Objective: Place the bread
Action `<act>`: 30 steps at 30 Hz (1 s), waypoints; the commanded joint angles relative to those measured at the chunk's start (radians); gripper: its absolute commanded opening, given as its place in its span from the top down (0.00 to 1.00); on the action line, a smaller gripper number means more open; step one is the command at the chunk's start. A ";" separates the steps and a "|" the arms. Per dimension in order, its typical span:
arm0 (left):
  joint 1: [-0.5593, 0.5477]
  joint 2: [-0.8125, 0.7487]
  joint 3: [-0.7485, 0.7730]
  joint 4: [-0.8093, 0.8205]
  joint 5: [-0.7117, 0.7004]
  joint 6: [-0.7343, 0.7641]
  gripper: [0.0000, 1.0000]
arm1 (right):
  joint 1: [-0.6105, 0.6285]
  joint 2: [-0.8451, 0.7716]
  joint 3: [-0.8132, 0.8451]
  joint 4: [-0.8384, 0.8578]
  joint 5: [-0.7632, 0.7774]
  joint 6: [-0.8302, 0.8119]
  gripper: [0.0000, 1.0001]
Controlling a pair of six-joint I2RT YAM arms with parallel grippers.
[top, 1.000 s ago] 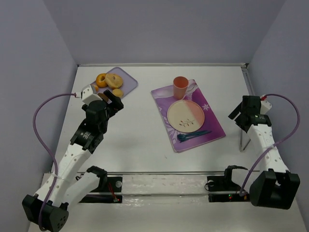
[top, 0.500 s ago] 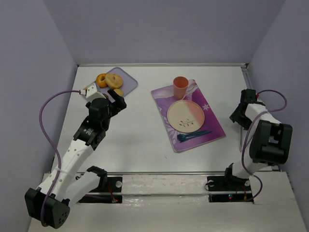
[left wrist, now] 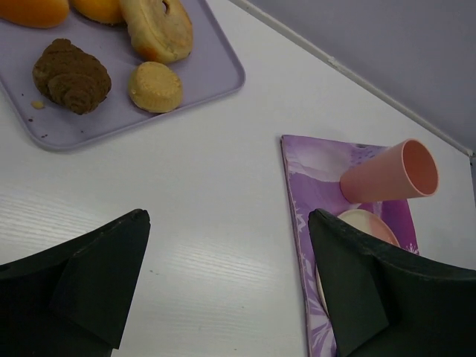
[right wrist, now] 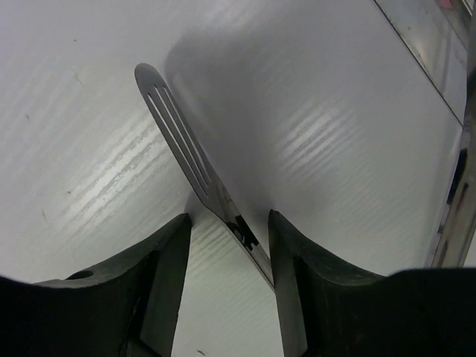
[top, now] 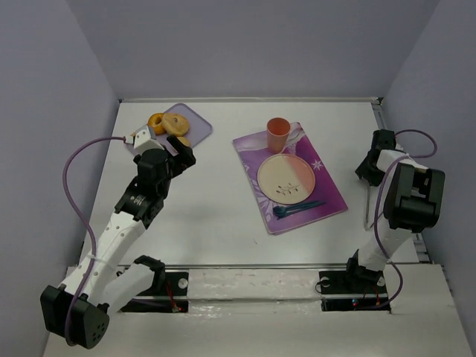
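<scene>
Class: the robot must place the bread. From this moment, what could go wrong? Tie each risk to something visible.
1. The bread shares the lilac tray with a bagel and a small golden piece close by; the open left gripper could nudge or grab a neighbour.
2. The right gripper flanks one thin slotted arm of the metal tongs with gaps either side; it might slip or pinch off-centre.

Orange cup (top: 277,134), plate (top: 286,177) on purple mat (top: 327,195); bagel (top: 176,125) on tray (top: 198,123).

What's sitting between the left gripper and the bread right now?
Only bare table and the lavender tray rim lie between the left gripper and the bread, seen in the left wrist view.
</scene>
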 commanded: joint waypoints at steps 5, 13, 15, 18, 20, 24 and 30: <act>0.025 -0.046 0.018 0.056 -0.010 0.010 0.01 | -0.006 0.041 0.019 0.030 0.030 -0.036 0.66; 0.025 -0.080 0.015 0.047 0.037 0.010 0.01 | -0.006 -0.007 0.031 0.023 -0.028 -0.102 0.93; 0.025 -0.092 0.015 0.046 0.077 0.012 0.01 | -0.006 -0.040 0.046 0.010 -0.039 -0.124 0.93; 0.025 -0.112 0.013 0.049 0.137 0.013 0.01 | -0.006 -0.135 0.068 -0.007 -0.043 -0.145 0.93; 0.025 -0.126 0.010 0.052 0.167 0.013 0.01 | -0.006 -0.224 0.104 -0.030 -0.087 -0.179 0.93; 0.025 -0.155 -0.001 0.084 0.350 0.027 0.01 | -0.006 -0.375 0.161 -0.048 -0.187 -0.210 0.93; 0.021 -0.131 -0.040 0.263 0.726 0.025 0.01 | -0.006 -0.639 0.235 -0.015 -0.723 -0.190 0.93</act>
